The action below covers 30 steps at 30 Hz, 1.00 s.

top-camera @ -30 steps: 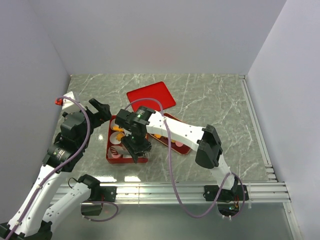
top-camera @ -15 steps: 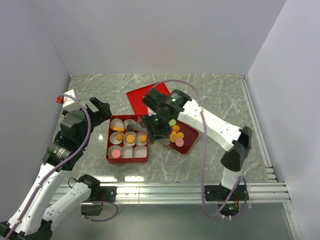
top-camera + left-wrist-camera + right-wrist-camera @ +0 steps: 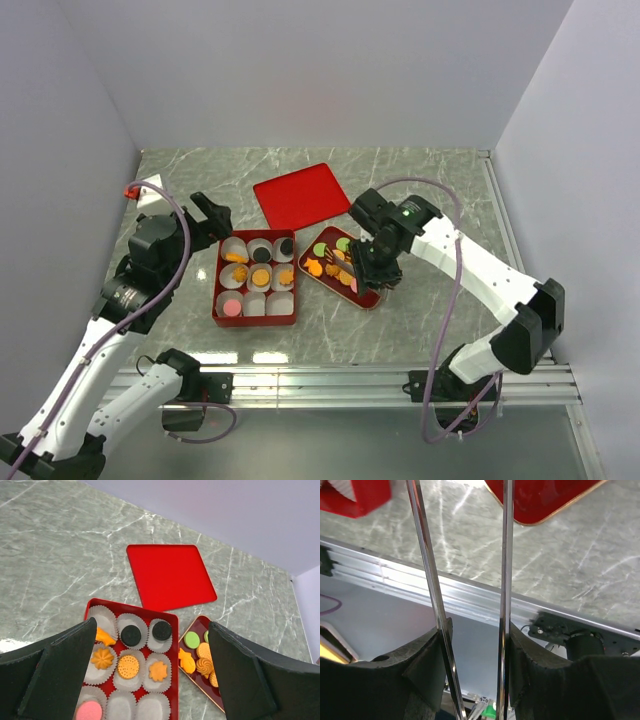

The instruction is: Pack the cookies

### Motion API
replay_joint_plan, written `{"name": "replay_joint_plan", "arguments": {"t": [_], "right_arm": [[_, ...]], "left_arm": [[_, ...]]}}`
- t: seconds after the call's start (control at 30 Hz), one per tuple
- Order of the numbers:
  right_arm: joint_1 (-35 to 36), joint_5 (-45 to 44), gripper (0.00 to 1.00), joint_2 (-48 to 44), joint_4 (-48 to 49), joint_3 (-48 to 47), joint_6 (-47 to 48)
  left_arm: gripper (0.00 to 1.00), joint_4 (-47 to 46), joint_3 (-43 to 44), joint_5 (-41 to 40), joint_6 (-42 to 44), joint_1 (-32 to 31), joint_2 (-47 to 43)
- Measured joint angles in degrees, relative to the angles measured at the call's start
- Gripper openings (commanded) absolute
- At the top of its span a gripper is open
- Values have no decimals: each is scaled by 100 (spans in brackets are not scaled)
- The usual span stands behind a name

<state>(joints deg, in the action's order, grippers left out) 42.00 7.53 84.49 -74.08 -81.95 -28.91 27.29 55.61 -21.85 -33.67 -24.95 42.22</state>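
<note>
"What's out on the counter (image 3: pixel 430 180)?"

"A red lid (image 3: pixel 302 195), flat, beyond both arms. The red box (image 3: pixel 255 321) of paper cups (image 3: pixel 252 300) sits just beside the left fingers (image 3: pixel 213 216), which are spread wide and hold nothing."

"And the right fingers (image 3: pixel 372 270)?"

"Over the red tray (image 3: pixel 201 624), clamped halfway on metal tongs (image 3: pixel 505 555). I cannot see the tips. The cookies (image 3: pixel 316 268) lie under and beside them, with more in the box's cups."
</note>
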Motion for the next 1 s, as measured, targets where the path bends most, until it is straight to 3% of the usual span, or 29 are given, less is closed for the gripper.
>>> {"name": "replay_joint_plan", "arguments": {"t": [0.37, 1.0], "right_arm": [[-4, -133, 52, -708, 26, 1115, -221], [-4, -264, 53, -245, 127, 1132, -151]], "left_arm": [[99, -151, -26, 302, -15, 0, 35], [100, -179, -129, 549, -22, 0, -42]]}}
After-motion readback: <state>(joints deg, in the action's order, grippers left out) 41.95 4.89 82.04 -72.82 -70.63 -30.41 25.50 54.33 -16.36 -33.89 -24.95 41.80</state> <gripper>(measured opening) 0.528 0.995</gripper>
